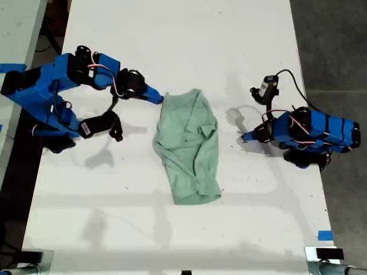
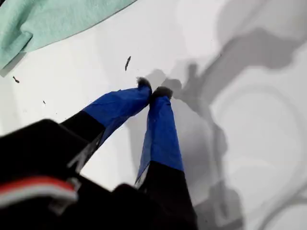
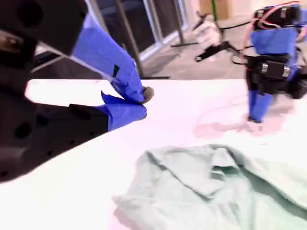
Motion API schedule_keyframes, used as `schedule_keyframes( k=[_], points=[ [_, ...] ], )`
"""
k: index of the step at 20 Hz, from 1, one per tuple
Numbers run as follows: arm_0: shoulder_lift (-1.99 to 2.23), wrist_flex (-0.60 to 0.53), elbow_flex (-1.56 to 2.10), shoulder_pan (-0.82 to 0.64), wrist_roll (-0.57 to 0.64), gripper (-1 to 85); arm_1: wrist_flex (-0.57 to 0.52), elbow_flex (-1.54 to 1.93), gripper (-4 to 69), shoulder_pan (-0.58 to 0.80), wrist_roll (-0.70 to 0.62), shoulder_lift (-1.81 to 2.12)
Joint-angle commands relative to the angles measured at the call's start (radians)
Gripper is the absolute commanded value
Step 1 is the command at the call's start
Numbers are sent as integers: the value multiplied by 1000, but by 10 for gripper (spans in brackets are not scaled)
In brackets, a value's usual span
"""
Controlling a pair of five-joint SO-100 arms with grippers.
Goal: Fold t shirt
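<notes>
1. Jaws on my first gripper (image 2: 152, 88) are pressed tip to tip with nothing between them; the tips sit low over bare table (image 1: 172, 34), apart from the cloth.
2. Jaws on my second gripper (image 3: 141, 103) also look closed, tips meeting; we see no fabric pinched in them. In the exterior view this gripper (image 1: 156, 96) sits at the shirt's upper corner on the exterior view's left, but held high above the table, clear of the hem.
3. First arm sits at the exterior view's right, well clear of the garment's edge.
4. We find the t shirt (image 1: 189, 146) mid-table, lying between the two arms, already doubled into a narrow, slightly slanted strip with a sleeve or flap lying on top.
5. Handling judgement: light, limp, wrinkled knit; it should drape and drag rather than hold shape, and layers may slide on each other over the smooth top.
6. Grip plan: pinch at a corner or hem, taking all layers together, one gripper per end corner, then carry one end over the other.
7. Risk: catching only the top layer would undo the fold.
</notes>
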Motion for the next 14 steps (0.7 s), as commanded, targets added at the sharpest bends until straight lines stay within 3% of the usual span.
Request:
schedule_keyframes(
  k=[1, 2, 3, 5, 6, 9, 10, 12, 13, 14],
  points=[
    [575, -233, 604, -92, -81, -2, -25, 52, 29, 9, -17, 15],
    [799, -330, 839, -81, -123, -2, -25, 52, 29, 9, -17, 15],
    [992, -356, 1031, -67, -169, -2, -25, 52, 29, 9, -17, 15],
    [1439, -318, 1381, -55, -275, -2, -25, 52, 29, 9, -17, 15],
    [1456, -299, 1463, -55, -325, 23, -25, 52, 29, 11, -17, 15],
    [1431, -515, 1669, -51, -365, -2, -25, 52, 28, 14, -15, 15],
    [1428, -480, 1669, -83, -360, -1, -23, 52, 27, 17, -17, 15],
    [1450, -301, 1669, -158, -419, 18, -23, 52, 27, 18, -17, 15],
    [1450, -112, 1669, -238, -413, 48, -23, 52, 27, 18, -17, 15],
    [1391, -86, 1671, -337, -222, 97, -23, 52, 27, 18, -15, 15]
  ],
)
